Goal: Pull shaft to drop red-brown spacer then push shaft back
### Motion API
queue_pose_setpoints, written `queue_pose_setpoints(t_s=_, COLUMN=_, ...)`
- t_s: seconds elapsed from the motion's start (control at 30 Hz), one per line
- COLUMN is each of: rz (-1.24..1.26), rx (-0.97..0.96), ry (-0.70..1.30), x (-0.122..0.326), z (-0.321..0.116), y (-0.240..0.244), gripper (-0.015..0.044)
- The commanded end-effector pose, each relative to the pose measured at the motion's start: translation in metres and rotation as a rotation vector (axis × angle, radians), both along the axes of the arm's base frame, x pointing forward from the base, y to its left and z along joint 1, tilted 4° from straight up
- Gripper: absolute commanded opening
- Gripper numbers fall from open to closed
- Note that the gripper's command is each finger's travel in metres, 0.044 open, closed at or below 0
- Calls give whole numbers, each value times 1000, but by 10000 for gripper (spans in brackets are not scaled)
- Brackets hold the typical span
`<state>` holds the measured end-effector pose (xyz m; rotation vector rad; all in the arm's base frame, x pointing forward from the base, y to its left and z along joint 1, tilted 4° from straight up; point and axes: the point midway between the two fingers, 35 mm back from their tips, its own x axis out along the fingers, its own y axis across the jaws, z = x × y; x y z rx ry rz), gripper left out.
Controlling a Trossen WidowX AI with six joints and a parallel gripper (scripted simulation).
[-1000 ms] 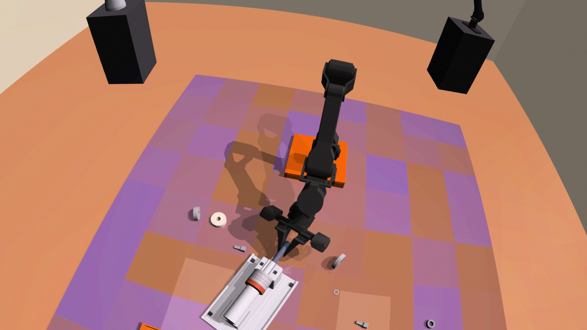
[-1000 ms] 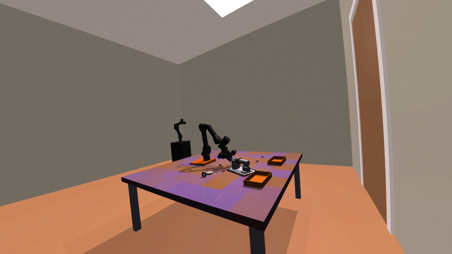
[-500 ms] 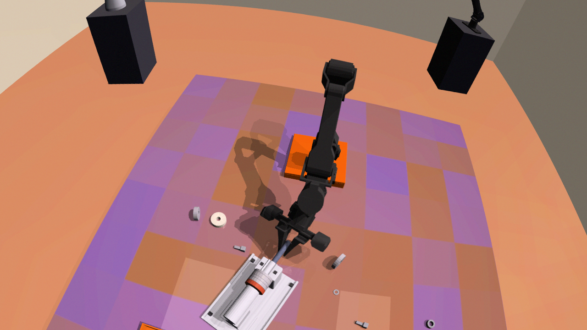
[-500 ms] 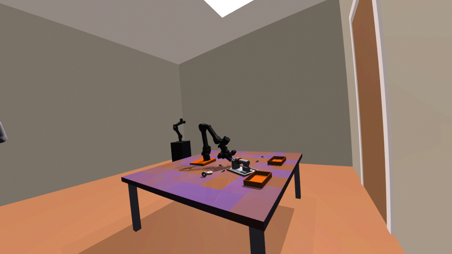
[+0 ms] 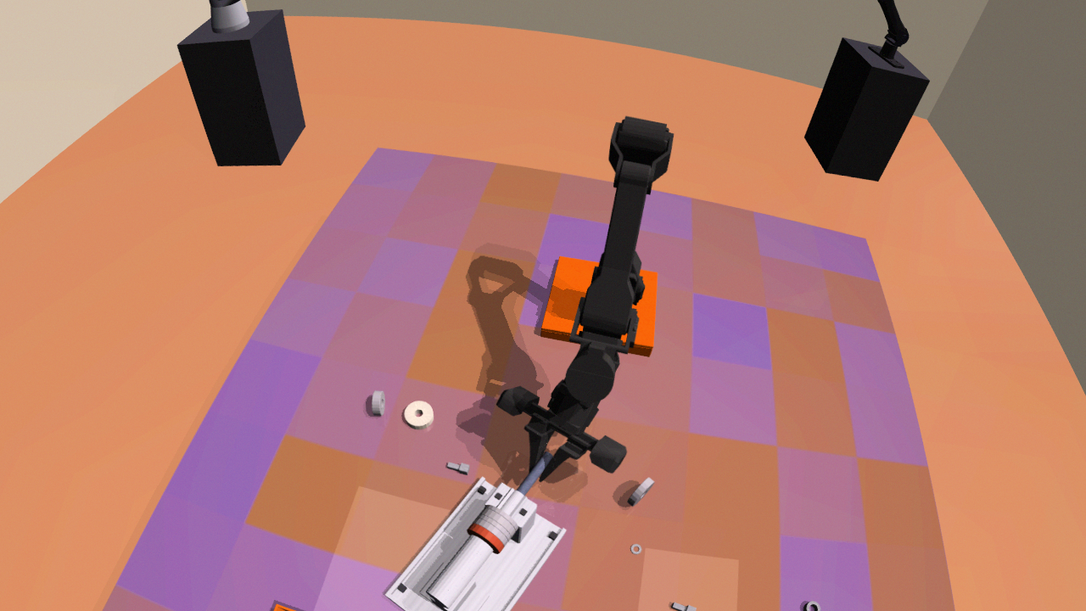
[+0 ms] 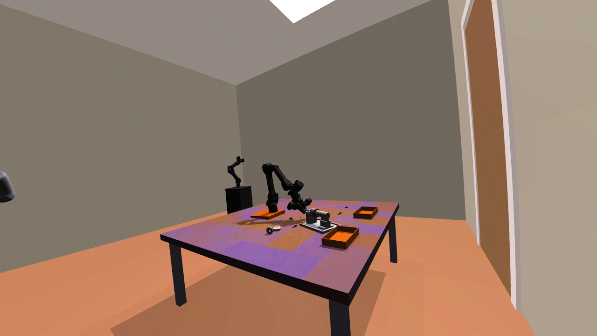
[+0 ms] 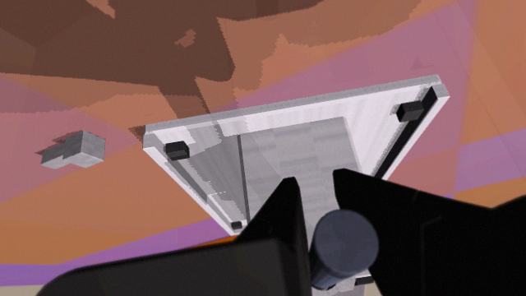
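Observation:
My gripper (image 5: 540, 470) (image 7: 315, 186) is shut on the blue-grey shaft (image 5: 529, 481) (image 7: 346, 242), near its free end. The shaft runs into the near bracket block of the white fixture. The red-brown spacer (image 5: 486, 536) (image 6: 314, 210) is still up in the row, between the pale grey spacers (image 5: 497, 523) and the big white cylindrical housing (image 5: 460, 571) (image 6: 322, 213). No gap shows beside it. The white base plate (image 5: 545, 548) (image 7: 267, 114) lies under them. The wrist view does not show the spacers, and the shaft inside them is hidden.
A grey disc (image 5: 377, 403), a cream ring (image 5: 418, 412) and a small bolt (image 5: 457, 468) (image 7: 84, 150) lie left of the fixture. Another grey disc (image 5: 641, 491) and a small ring (image 5: 636, 548) lie right. Two orange trays (image 6: 333, 241) (image 6: 362, 215) stand beyond the fixture.

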<state>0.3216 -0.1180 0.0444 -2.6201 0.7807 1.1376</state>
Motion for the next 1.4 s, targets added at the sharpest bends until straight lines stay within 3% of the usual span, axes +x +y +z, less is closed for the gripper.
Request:
queue_pose_setpoints(t_s=0.0, rz=-3, rx=2, ry=-1, x=-1, z=0, y=0, gripper=0)
queue_pose_setpoints(t_s=1.37, rz=-3, rx=2, ry=0, x=-5, z=0, y=3, gripper=0)
